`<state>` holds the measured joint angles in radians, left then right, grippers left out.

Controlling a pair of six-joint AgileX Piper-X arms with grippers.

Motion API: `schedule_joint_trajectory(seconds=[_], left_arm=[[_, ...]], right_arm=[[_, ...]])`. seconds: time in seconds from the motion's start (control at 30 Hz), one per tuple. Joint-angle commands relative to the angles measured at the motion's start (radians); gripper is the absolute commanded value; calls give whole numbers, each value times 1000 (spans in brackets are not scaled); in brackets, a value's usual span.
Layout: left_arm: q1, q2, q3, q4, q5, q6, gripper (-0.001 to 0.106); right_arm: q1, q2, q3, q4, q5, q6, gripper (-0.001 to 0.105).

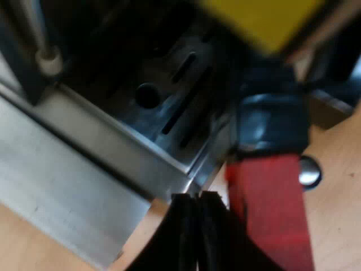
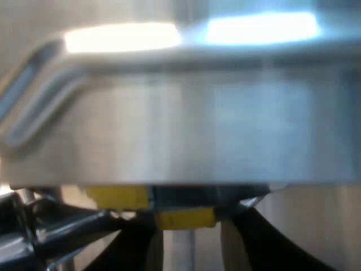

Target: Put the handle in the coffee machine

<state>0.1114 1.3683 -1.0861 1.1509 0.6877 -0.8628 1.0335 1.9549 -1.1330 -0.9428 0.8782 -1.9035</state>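
The espresso machine (image 1: 113,141) shows its steel base and slotted drip tray (image 1: 169,96). The holder's dark handle (image 1: 271,121) with its red end (image 1: 273,214) sticks out over the tray's corner, with a yellow patch (image 1: 265,20) above it. My left gripper (image 1: 196,199) is shut on nothing, just beside the red end and not touching it. My right gripper (image 2: 194,221) is pressed up under the machine's steel front (image 2: 186,130). Its fingers (image 2: 132,243) close from both sides on the holder (image 2: 186,217), a dark piece with yellow marks.
A wooden tabletop (image 1: 338,169) lies under the machine, and a small round metal foot (image 1: 309,172) rests on it by the handle. A thin steel wand (image 1: 45,51) hangs over the tray's far side.
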Motion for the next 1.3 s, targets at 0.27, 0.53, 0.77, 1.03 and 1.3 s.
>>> schedule_joint_trajectory(seconds=[0.27, 0.53, 0.77, 1.03, 1.3], left_arm=[[-113, -100, 74, 21, 25, -31, 0], [-143, -142, 129, -17, 22, -83, 0], [-143, -142, 129, -16, 22, -106, 0], [-143, -142, 129, 4, 26, -109, 0], [-143, -155, 129, 6, 27, -117, 0]], right_arm=[[-4, -53, -30, -108, -5, -16, 28], [6, -57, -30, -116, -9, -54, 28], [32, -57, -28, -116, -7, -100, 28], [49, -68, -28, -116, 0, -164, 28], [78, -130, 55, -107, 25, -195, 28]])
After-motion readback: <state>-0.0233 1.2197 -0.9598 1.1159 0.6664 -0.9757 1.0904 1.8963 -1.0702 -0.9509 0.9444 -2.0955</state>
